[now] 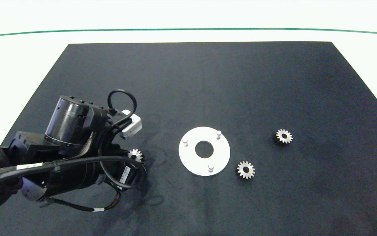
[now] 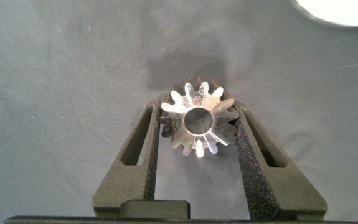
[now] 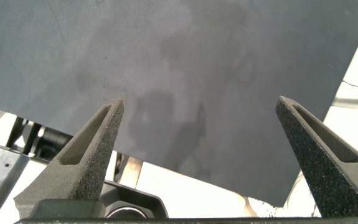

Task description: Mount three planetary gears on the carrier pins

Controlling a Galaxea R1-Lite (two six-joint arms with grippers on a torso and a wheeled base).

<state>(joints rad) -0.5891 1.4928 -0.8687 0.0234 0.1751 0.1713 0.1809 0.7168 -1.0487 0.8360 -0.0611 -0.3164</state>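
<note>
Left gripper (image 2: 197, 124) pinches one planetary gear (image 2: 197, 119); two gears (image 1: 245, 169) (image 1: 283, 136) lie right of the disc (image 1: 222, 152) with three carrier pins (image 1: 211, 167). Right gripper (image 3: 200, 149) is spread.

Shiny metal gears (image 1: 246, 169), matt white disc (image 1: 222, 152), dark matt cloth mat (image 1: 208, 82).

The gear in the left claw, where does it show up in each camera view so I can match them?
Head view: the held gear sits at the tip of the left arm, left of the white disc.
Left wrist view: the same gear is centre frame, pinched between the left claw fingers.
Right wrist view: not in it.
Shared landmark: the white disc, a sliver in the left wrist view's corner.
</note>
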